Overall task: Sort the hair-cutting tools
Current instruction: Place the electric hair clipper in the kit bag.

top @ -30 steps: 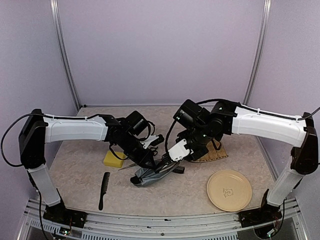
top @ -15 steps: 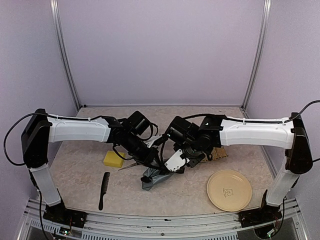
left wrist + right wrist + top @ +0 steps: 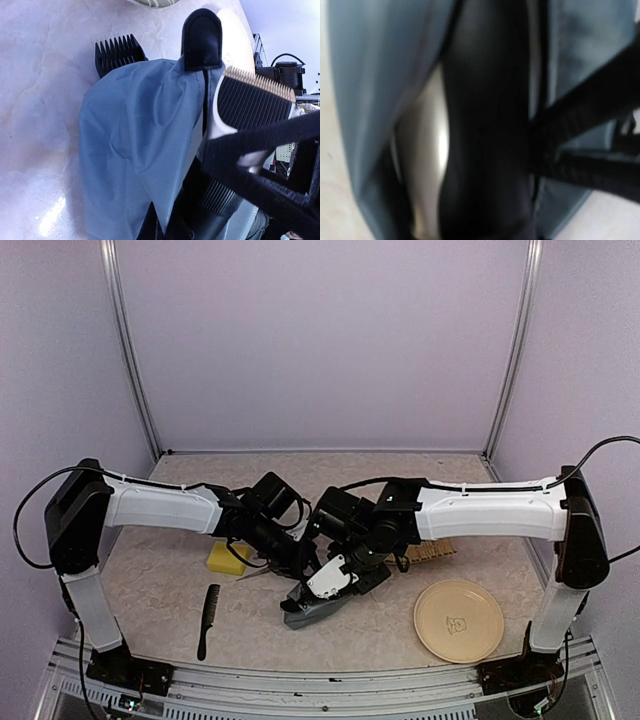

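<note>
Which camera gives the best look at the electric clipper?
The left wrist view: the clipper shows its toothed blade clearly, next to the grey-blue pouch. The right wrist view gives only a blurry close-up of its black-and-silver body; in the top view it cannot be made out.

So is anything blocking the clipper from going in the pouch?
Nothing visible. The right gripper holds the clipper, already partly inside the pouch, and the left gripper pinches the fabric. The guard lies outside, beside the pouch.
</note>
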`<action>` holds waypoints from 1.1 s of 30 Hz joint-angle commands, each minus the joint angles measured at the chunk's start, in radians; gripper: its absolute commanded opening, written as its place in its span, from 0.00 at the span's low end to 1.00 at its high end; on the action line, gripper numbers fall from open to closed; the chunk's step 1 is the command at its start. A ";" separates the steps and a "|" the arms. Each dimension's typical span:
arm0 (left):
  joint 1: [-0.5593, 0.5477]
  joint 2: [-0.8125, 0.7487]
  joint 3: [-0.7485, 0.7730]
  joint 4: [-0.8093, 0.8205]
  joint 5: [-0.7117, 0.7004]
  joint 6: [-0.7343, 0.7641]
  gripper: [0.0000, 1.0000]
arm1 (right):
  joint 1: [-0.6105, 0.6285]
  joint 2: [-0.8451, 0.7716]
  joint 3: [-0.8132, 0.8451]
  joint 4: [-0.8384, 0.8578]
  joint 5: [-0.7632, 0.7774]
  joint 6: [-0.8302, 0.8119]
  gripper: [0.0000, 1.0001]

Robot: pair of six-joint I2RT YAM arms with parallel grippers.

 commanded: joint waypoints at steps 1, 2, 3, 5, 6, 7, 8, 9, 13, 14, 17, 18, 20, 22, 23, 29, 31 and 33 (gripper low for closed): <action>0.000 -0.007 -0.029 0.092 0.047 -0.035 0.00 | 0.009 0.023 0.017 0.036 -0.122 0.104 0.10; 0.000 -0.006 -0.032 0.102 0.051 -0.038 0.00 | 0.009 0.027 0.015 0.041 -0.136 0.118 0.11; -0.001 -0.008 -0.037 0.108 0.056 -0.042 0.00 | 0.009 0.031 0.014 0.043 -0.154 0.130 0.11; 0.000 -0.012 -0.042 0.114 0.063 -0.041 0.00 | 0.008 0.034 0.009 0.043 -0.197 0.147 0.13; 0.000 -0.016 -0.046 0.116 0.065 -0.040 0.00 | 0.008 0.035 0.004 0.047 -0.211 0.155 0.14; 0.000 -0.020 -0.049 0.115 0.067 -0.038 0.00 | 0.008 0.035 -0.001 0.050 -0.222 0.162 0.17; 0.001 -0.026 -0.054 0.113 0.071 -0.035 0.00 | 0.007 0.036 -0.006 0.051 -0.234 0.169 0.20; 0.002 -0.033 -0.059 0.113 0.072 -0.033 0.00 | 0.007 0.038 -0.008 0.053 -0.247 0.179 0.24; 0.004 -0.051 -0.084 0.093 0.076 -0.014 0.00 | 0.007 0.037 -0.006 0.059 -0.315 0.208 0.31; 0.004 -0.058 -0.092 0.087 0.078 -0.009 0.00 | 0.007 0.038 -0.002 0.059 -0.332 0.215 0.33; 0.006 -0.090 -0.116 0.070 0.083 0.008 0.00 | 0.007 0.038 0.001 0.059 -0.371 0.230 0.58; 0.007 -0.099 -0.119 0.062 0.083 0.014 0.00 | 0.007 0.035 -0.002 0.060 -0.377 0.228 0.66; 0.011 -0.119 -0.130 0.045 0.080 0.029 0.00 | 0.006 0.020 0.000 0.078 -0.377 0.236 0.79; 0.020 -0.135 -0.145 0.030 0.074 0.035 0.00 | -0.003 -0.001 0.024 0.083 -0.391 0.246 0.80; 0.027 -0.138 -0.154 0.028 0.071 0.057 0.00 | -0.011 -0.008 0.043 0.079 -0.407 0.254 0.80; 0.049 -0.116 -0.154 0.013 0.036 0.092 0.00 | -0.135 -0.073 0.067 0.050 -0.533 0.293 0.80; 0.043 -0.117 -0.140 -0.002 0.003 0.110 0.17 | -0.179 -0.108 0.017 0.076 -0.552 0.312 0.79; 0.025 -0.138 -0.123 -0.014 -0.059 0.132 0.36 | -0.221 -0.149 -0.052 0.115 -0.577 0.338 0.77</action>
